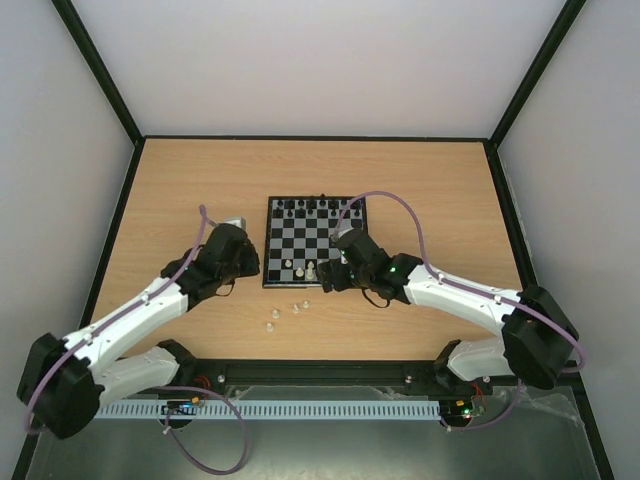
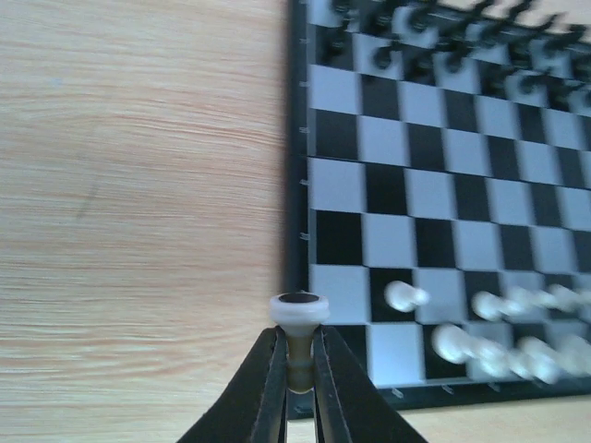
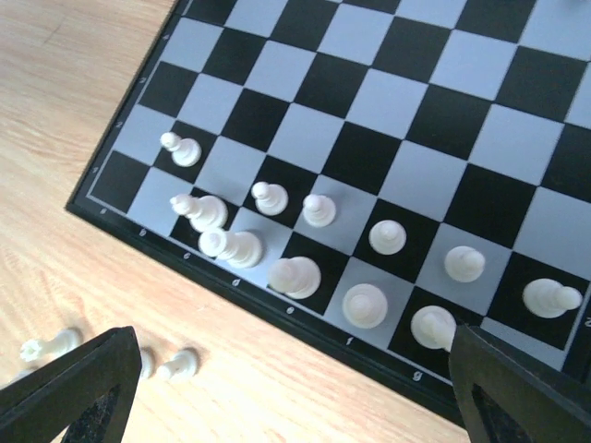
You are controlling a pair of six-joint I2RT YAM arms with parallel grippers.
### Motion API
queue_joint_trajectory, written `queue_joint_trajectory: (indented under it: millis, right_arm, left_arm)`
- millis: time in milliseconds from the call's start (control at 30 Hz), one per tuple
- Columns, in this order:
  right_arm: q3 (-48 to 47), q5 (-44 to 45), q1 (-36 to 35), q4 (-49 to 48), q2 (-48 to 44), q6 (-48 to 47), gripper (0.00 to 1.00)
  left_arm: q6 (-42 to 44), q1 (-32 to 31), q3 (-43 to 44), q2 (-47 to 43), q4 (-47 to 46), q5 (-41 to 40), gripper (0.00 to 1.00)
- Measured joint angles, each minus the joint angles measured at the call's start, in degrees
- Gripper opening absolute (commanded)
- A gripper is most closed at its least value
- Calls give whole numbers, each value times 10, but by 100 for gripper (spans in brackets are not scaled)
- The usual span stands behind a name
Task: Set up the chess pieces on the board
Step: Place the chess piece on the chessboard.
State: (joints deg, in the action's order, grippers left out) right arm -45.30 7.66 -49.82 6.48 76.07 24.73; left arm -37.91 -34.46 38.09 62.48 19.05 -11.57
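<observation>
The board (image 1: 300,240) lies in the middle of the table, with black chessmen (image 1: 310,208) along its far rows. Several white chess pieces (image 3: 295,275) stand on its near two rows, some of them tilted. My left gripper (image 2: 297,374) is shut on a white piece (image 2: 297,314), held by its stem with the round base showing, just off the board's near left corner (image 2: 305,277). My right gripper (image 3: 295,397) is open and empty over the board's near edge. In the top view the left gripper (image 1: 248,265) is beside the board and the right gripper (image 1: 330,278) is at its front rim.
Several loose white pieces (image 1: 274,316) lie on the wood in front of the board; some of them show in the right wrist view (image 3: 175,365). A black frame edges the table.
</observation>
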Motion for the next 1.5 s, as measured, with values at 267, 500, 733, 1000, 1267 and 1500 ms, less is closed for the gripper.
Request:
queue_joint_trajectory:
  millis: [267,500,733,1000,1267,1500]
  right_arm:
    - [0,-87,1,-1,-63,-3,87]
    - [8,-228,21,-9,-180,10,80]
    - [30,-417,82,-45,-222,66,70]
    - [33,-588,100,-117,-134,184,67]
    - [2,-661,101,-130,-46,261,64]
    - [-41,-688,101,-128,-3,294,58]
  left_arm:
    - [17,-3,-31,-82,-20,192,3]
    - [14,-3,-61,-138,-76,361,3]
    - [2,-3,-93,-212,-129,489,4]
    - [29,-21,-96,-279,-104,497,5]
    - [43,-57,-95,-296,-69,432,5]
    - [43,-68,-95,-288,-62,405,5]
